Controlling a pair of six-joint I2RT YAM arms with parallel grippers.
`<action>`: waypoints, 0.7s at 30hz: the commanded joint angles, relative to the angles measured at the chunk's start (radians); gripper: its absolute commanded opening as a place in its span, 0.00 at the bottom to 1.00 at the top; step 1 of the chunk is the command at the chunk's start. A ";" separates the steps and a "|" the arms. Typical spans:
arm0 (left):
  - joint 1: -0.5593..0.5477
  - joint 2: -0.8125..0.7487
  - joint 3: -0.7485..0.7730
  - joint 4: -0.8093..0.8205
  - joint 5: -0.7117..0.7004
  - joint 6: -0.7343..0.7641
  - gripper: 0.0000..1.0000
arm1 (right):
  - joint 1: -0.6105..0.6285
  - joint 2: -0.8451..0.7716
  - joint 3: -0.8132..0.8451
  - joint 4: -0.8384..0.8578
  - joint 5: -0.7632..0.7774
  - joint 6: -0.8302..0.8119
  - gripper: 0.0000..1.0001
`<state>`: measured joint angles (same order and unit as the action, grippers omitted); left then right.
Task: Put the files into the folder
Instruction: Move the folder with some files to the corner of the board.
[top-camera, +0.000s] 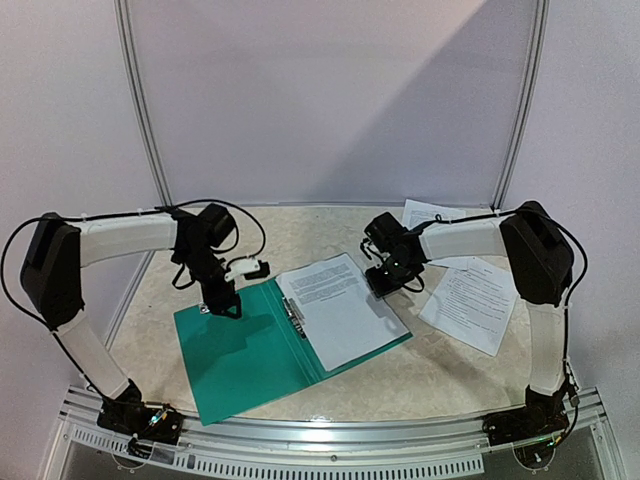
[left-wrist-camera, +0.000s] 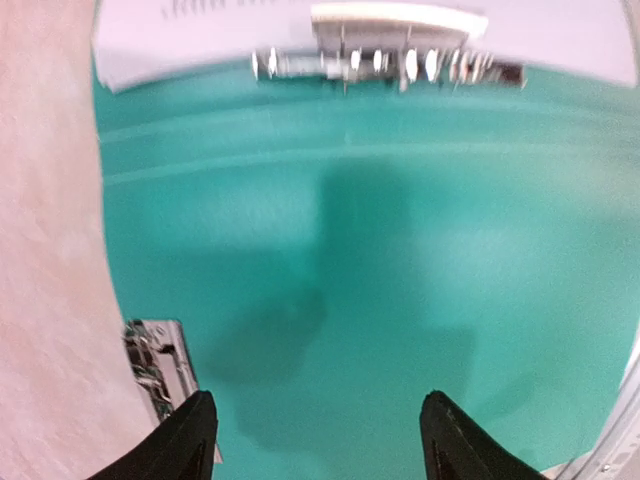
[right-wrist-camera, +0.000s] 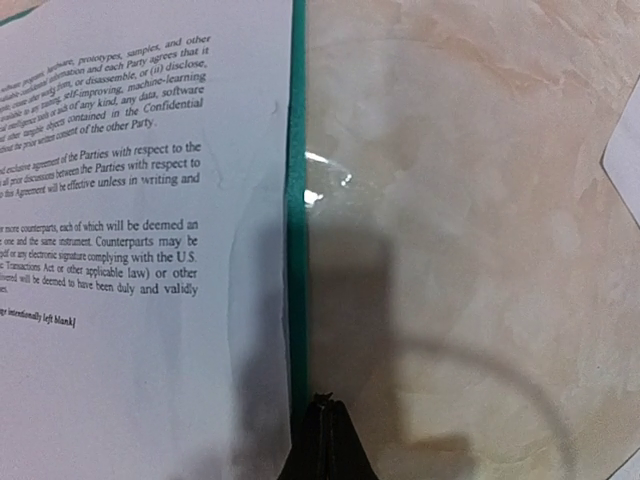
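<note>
Likely step: fetch next sheet. Right gripper (top-camera: 388, 278), fingers closed together with nothing visibly held, sits at right edge of flat teal-green plastic folder (top-camera: 235, 350). Best lift clear before swinging, so white printed sheet (top-camera: 335, 305) on right leaf is not dragged askew. Left gripper (left-wrist-camera: 315, 425), fingers spread wide, hovers over bare left cover; could press down to pin it. Folder lies open in middle of beige table (top-camera: 420, 370), metal clip (top-camera: 293, 315) by spine. Loose white printed sheets (top-camera: 475, 300) lie to right, near folder.
</note>
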<state>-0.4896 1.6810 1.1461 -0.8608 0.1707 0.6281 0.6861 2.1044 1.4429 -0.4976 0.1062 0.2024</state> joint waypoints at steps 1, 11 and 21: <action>0.013 -0.030 0.098 -0.060 0.281 -0.044 0.72 | 0.021 -0.011 -0.110 0.005 -0.095 0.062 0.00; 0.015 0.120 0.170 0.117 0.431 -0.368 0.72 | 0.080 -0.097 -0.207 0.054 -0.161 0.147 0.00; 0.043 0.202 0.141 0.230 0.464 -0.513 0.68 | 0.122 -0.228 -0.286 0.022 -0.047 0.213 0.00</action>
<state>-0.4679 1.8591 1.2964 -0.7036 0.5991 0.1905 0.7891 1.9179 1.1687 -0.3962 0.0200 0.3866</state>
